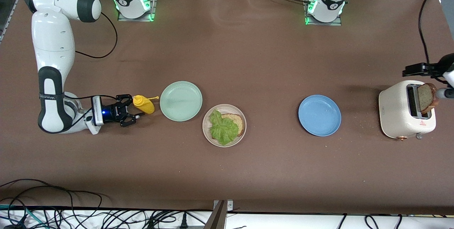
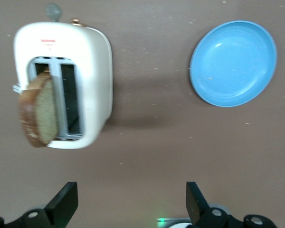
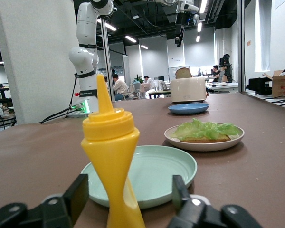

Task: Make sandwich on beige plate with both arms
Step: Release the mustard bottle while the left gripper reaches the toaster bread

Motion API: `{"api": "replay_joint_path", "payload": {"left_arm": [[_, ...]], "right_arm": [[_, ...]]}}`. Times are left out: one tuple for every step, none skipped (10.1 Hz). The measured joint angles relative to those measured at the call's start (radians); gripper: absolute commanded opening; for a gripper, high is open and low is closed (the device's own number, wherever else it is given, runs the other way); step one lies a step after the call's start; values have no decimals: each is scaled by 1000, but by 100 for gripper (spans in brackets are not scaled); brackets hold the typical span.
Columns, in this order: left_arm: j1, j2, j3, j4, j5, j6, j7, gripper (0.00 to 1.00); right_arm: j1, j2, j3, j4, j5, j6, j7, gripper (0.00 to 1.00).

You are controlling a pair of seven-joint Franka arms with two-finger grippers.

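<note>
Sitting low at the table, the right gripper (image 1: 132, 110) is at the right arm's end, its fingers (image 3: 75, 195) spread wide with the yellow mustard bottle (image 1: 143, 104) standing upright between them. There's a gap on each side, so nothing is gripped. Just beside the bottle, toward the middle of the table, lies the mint-green plate (image 1: 181, 101).

Now the beige plate (image 1: 205, 126): it's just beside the mint-green one and nearer the front camera, roughly mid-table. On it lies a bread slice (image 1: 239, 121), flat, and the lettuce leaf (image 1: 223, 129) is draped over most of it, so only one crusted edge peeks out.

Over at the left arm's end, the left gripper (image 2: 130, 191) hangs in the air above the table by the white toaster (image 1: 399, 115), fingers wide apart, nothing between them. A second bread slice (image 1: 426, 97) pokes up out of a toaster slot, leaning. The blue plate (image 1: 319, 115) rests between the toaster and the beige plate, well apart from both.
</note>
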Motion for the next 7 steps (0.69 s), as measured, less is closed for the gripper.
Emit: {"api": "replay_joint_path", "payload": {"left_arm": [[36, 16, 0, -1, 0, 15, 55, 100], [63, 36, 0, -2, 0, 37, 96, 100], [81, 55, 0, -5, 0, 71, 126, 100], [98, 76, 0, -10, 0, 113, 155, 100], [112, 97, 0, -17, 0, 159, 175, 100], [124, 113, 0, -28, 0, 208, 183, 100], [134, 125, 0, -43, 0, 251, 188, 100]], "right_arm": [[-3, -1, -26, 4, -6, 1, 14, 100], [-6, -4, -70, 15, -23, 0, 58, 100], [-12, -10, -114, 43, -49, -3, 116, 100], [-17, -22, -152, 80, -70, -8, 193, 100], [-18, -41, -188, 114, -83, -26, 294, 100], [-16, -58, -218, 140, -91, -43, 401, 100], [-13, -66, -246, 176, -109, -56, 512, 100]]}}
